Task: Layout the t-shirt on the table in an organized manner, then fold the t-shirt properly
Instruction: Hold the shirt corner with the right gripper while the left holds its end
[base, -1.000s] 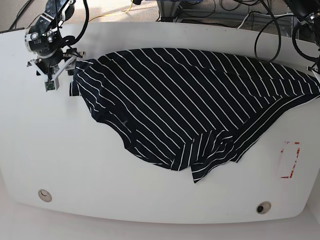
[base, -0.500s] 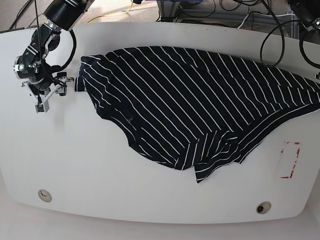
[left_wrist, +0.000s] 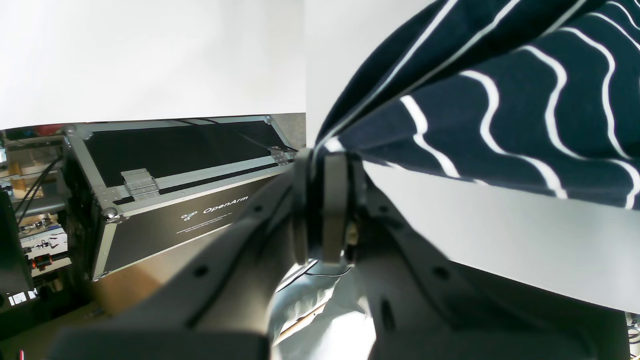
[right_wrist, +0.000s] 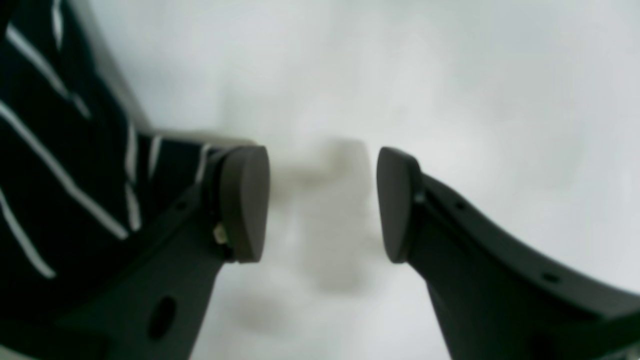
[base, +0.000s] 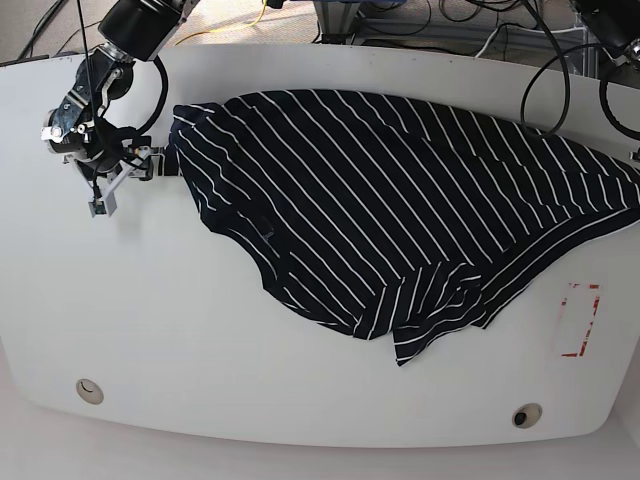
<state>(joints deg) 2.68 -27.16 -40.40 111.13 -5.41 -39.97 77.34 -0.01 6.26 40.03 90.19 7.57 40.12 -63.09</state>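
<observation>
Red mark: small red-outlined rectangle (base: 577, 319) on the near right of the white surface (base: 180, 330); I use it as the landmark.
Shirt: the striped t-shirt (base: 400, 200) lies spread but not flat, from just beside the mark, far over to the corner opposite it. A folded, bunched flap (base: 430, 315) sits on its near edge, a little to the left of the mark.
Right gripper: the right gripper (right_wrist: 322, 202) is well apart from the mark, at the far left end of the shirt. Its jaws stand apart with nothing between them; one pad (right_wrist: 245, 202) is just beside the cloth edge.
Left gripper: the left gripper (left_wrist: 325, 200) is beyond the mark, at the surface's right edge. Its jaws are clenched on a corner of the shirt, and the cloth runs taut away from it.
Step in hand: laying out, in my judgement; no fold is begun.
How to do it well: the right jaws should take the free edge fully, both layers if doubled, before any pull. Then pull away from the mark slowly and low, against the left hold, so the cloth slides flat.
Care: the bunched flap will need its own smoothing.
</observation>
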